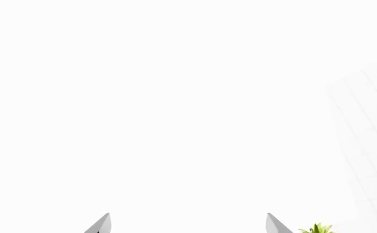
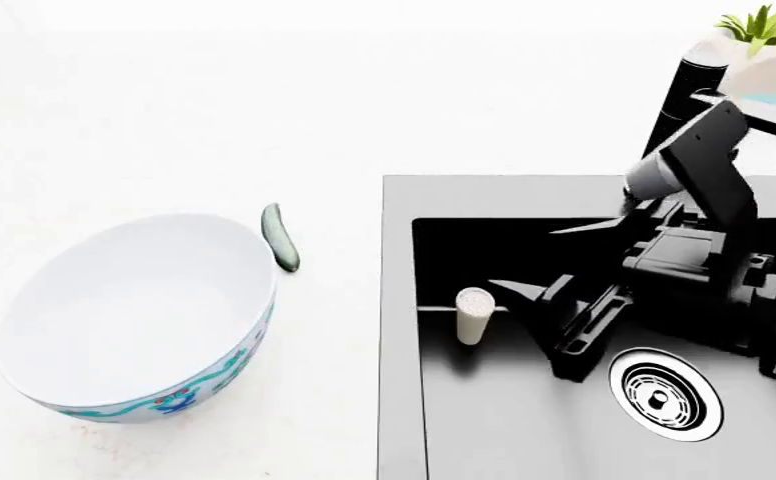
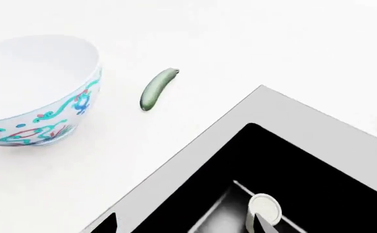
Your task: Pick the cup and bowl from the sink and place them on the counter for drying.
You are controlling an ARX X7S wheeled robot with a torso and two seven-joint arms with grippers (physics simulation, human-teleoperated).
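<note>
The bowl (image 2: 135, 320) stands upright on the white counter (image 2: 161, 120) left of the sink; it also shows in the right wrist view (image 3: 33, 92). The cup (image 2: 474, 314) stands upright in the black sink (image 2: 399, 300), near its left wall. My right gripper (image 2: 528, 325) is above the basin, to the right of the cup, open and empty. In the right wrist view the cup (image 3: 263, 211) sits at one fingertip (image 3: 264, 226), not between the jaws. My left gripper (image 1: 188, 224) is open and empty, seen only in its wrist view against plain white.
A small green cucumber-like object (image 2: 281, 238) lies on the counter between bowl and sink. The steel drain (image 2: 664, 393) is at the basin's right. The black faucet (image 2: 688, 100) and a white pot with a green plant (image 2: 762, 55) stand behind the sink.
</note>
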